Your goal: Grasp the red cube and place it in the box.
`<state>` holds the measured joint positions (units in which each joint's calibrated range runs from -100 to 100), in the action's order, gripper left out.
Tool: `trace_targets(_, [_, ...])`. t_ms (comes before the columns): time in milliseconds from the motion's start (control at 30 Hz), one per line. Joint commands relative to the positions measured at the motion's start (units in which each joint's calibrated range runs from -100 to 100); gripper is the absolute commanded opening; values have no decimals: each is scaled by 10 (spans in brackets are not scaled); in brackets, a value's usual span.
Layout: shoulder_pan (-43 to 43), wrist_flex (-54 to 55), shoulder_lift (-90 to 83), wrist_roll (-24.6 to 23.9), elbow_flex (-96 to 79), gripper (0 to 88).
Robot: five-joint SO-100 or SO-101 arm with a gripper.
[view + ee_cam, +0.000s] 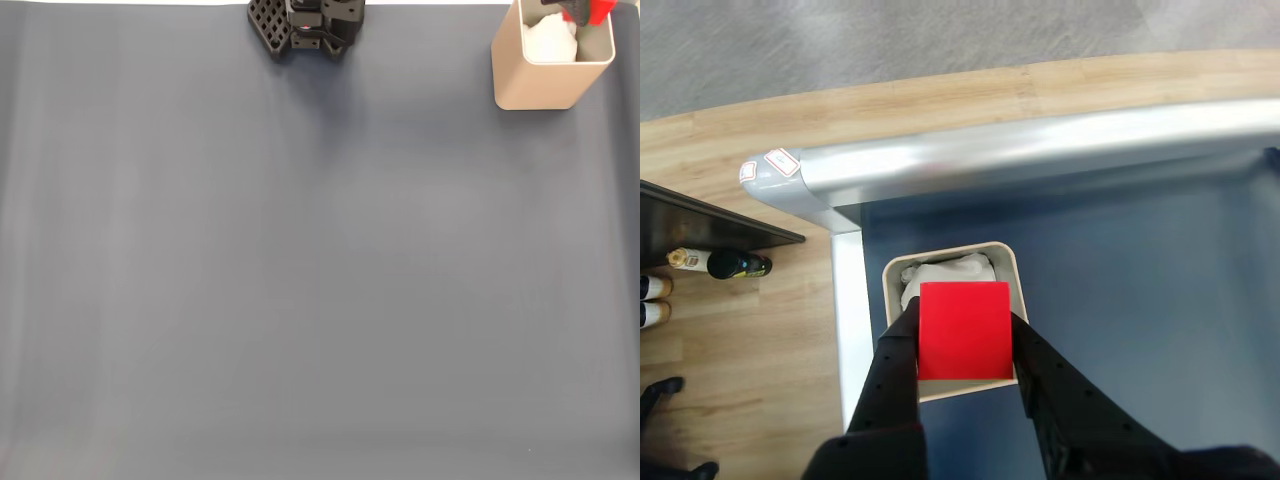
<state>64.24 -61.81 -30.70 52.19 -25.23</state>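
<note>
Fixed view: tall beige-tan box stands at the grey mat's far right corner, white stuffing inside. Wrist view: my black gripper clamps the small red cube directly above the box; bottles sit left.

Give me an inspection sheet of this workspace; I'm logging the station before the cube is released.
Surface: dark blue-grey mat, bare across the middle, edged by a metal rail in the wrist view.
Job's things: red cube held between the fingers, directly over the box, which stands at the mat's far right corner in the fixed view.
Clutter: white crumpled material inside the box.
Grippers: gripper shut on the cube, black fingers on either side.
Cables: nothing seen.
Surroundings: a second black gripper at the top edge of the fixed view; wooden floor, bottles on a dark shelf.
</note>
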Motion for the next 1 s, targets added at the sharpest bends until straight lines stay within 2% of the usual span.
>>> trace_targets(0, [-7,26,-25,-19,11,49])
trace_targets(200, [-7,32,-21,-13,15,59])
trace_targets(333, [-7,40,-21,-16,14,182])
trace_targets(500, [-8,42,-21,-22,11,267])
trace_targets(967, [-9,41,-25,-16,3,362])
